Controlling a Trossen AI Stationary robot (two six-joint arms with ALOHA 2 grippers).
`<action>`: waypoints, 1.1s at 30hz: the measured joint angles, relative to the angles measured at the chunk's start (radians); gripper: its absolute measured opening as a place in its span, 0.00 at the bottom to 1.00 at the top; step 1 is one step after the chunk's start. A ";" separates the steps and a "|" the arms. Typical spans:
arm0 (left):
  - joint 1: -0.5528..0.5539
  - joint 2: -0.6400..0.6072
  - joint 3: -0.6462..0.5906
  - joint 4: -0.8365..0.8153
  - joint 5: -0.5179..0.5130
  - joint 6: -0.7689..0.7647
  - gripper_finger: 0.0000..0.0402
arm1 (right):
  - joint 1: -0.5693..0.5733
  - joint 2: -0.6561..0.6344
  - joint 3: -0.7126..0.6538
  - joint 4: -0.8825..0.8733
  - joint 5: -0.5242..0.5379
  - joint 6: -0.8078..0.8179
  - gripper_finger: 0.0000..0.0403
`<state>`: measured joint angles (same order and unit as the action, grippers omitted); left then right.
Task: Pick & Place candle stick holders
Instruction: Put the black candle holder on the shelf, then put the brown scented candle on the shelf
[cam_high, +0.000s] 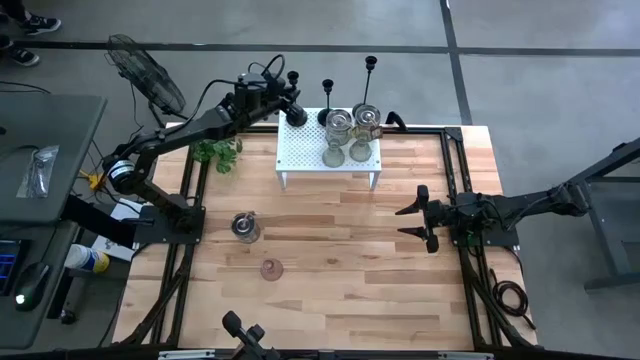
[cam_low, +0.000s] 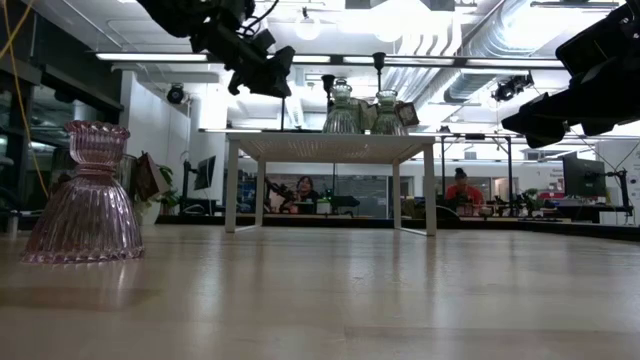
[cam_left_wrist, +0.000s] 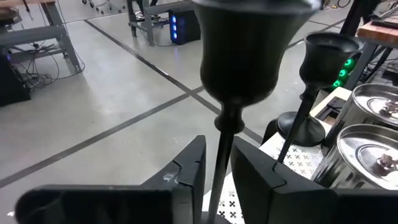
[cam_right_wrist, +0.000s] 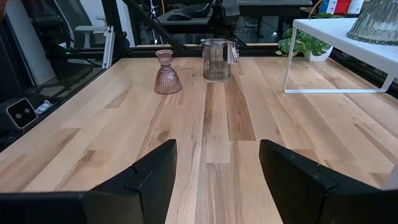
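Observation:
A white perforated shelf (cam_high: 330, 170) stands at the table's far middle. Several squat glass holders (cam_high: 350, 135) sit on its top, and three tall black candlesticks (cam_high: 327, 92) rise at its far edge. My left gripper (cam_high: 291, 104) (cam_left_wrist: 217, 177) hovers level over the shelf's far left corner. It is open a little, one finger on either side of the leftmost candlestick's thin stem (cam_left_wrist: 219, 168), with a slim gap showing. That candlestick's base shows below the fingers. A clear holder (cam_high: 245, 227) and a pink holder (cam_high: 271, 268) stand on the table. My right gripper (cam_high: 415, 220) waits open at the right.
A small green plant (cam_high: 218, 152) stands left of the shelf, under my left arm. A fan (cam_high: 145, 72) stands beyond the table's far left corner. Bare wood (cam_high: 350, 300) lies along the near half of the table. People sit in the room beyond (cam_low: 462, 190).

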<state>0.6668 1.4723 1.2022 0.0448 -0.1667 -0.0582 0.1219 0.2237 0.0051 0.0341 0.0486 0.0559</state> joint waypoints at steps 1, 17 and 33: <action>0.000 0.000 0.000 -0.001 0.000 0.000 0.19 | 0.000 0.000 0.000 0.000 0.000 0.000 0.55; -0.008 -0.004 0.000 -0.041 0.000 0.027 0.52 | 0.000 0.000 0.000 0.000 0.000 0.000 0.55; -0.092 -0.141 0.002 -0.369 0.001 0.116 0.57 | 0.000 0.000 0.000 0.000 0.000 0.000 0.55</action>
<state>0.5745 1.3310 1.2037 -0.3245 -0.1661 0.0578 0.1219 0.2237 0.0052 0.0341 0.0486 0.0559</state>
